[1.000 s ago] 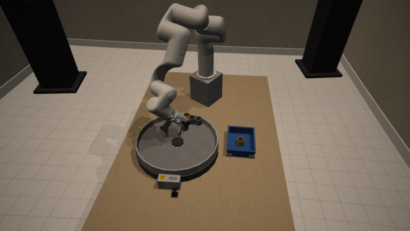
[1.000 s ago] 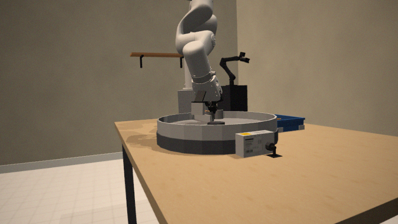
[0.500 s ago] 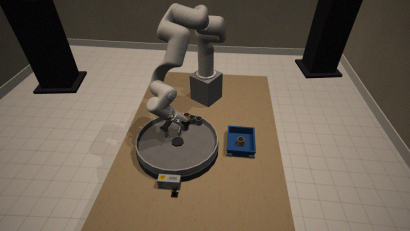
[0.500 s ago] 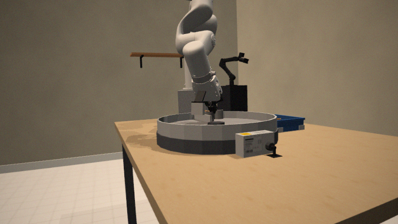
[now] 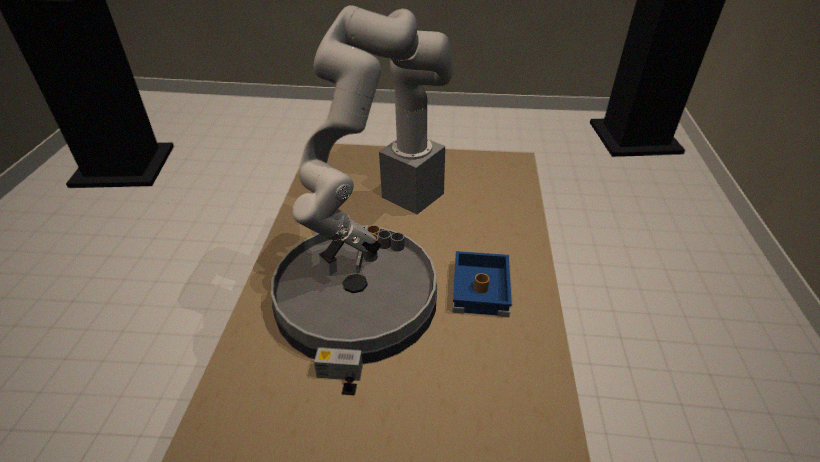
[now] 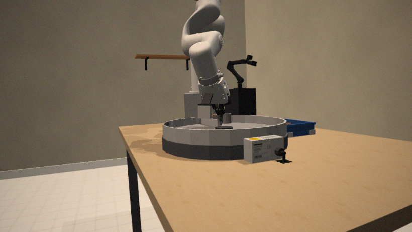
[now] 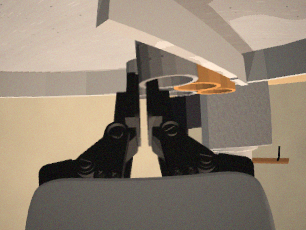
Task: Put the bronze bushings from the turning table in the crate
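Observation:
The grey turning table [image 5: 352, 292] holds two bronze bushings [image 5: 373, 230] at its far rim, with two steel bushings [image 5: 385, 238] [image 5: 397, 241] beside them. My gripper [image 5: 368, 247] is low over the far part of the table, just in front of that group. In the wrist view the fingers are closed on the wall of a grey steel bushing [image 7: 162, 65]. The bronze bushings' rims show just behind it, to the right. Another bronze bushing [image 5: 481, 282] stands upright in the blue crate [image 5: 490, 281], right of the table.
The turning table has a raised rim and a black hub [image 5: 354, 283] at its centre. A grey control box [image 5: 338, 362] sits at its front edge. The robot's base pedestal [image 5: 411, 175] stands behind the table.

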Controlling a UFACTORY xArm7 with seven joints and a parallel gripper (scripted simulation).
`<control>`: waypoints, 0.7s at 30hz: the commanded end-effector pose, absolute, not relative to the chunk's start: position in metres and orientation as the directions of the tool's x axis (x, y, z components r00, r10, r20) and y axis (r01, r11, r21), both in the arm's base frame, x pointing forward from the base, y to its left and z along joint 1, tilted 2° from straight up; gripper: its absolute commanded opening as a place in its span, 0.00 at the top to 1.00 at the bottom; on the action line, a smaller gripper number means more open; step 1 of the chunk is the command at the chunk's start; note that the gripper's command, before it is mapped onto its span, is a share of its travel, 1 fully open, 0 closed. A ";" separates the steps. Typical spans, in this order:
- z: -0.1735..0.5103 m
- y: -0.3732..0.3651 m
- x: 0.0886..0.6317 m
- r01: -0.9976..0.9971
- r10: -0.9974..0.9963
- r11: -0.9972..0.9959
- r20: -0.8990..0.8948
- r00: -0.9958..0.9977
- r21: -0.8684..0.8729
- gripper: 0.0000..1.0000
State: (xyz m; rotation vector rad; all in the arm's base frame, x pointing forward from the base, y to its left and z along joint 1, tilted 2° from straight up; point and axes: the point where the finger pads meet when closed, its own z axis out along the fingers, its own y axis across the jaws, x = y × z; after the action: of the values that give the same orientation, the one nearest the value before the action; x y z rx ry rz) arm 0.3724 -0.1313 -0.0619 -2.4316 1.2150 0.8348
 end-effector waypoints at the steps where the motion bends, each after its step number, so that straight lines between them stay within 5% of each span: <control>1: -0.055 -0.132 0.373 -0.801 -0.629 -0.599 -0.615 0.476 -0.007 1.00; 21: 0.005 -0.130 0.372 -0.801 -0.629 -0.599 -0.615 0.476 -0.007 1.00</control>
State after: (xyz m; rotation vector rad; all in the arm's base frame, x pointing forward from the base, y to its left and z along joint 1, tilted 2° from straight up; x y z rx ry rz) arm 0.3703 -0.1301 -0.0016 -2.4307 1.2157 0.8368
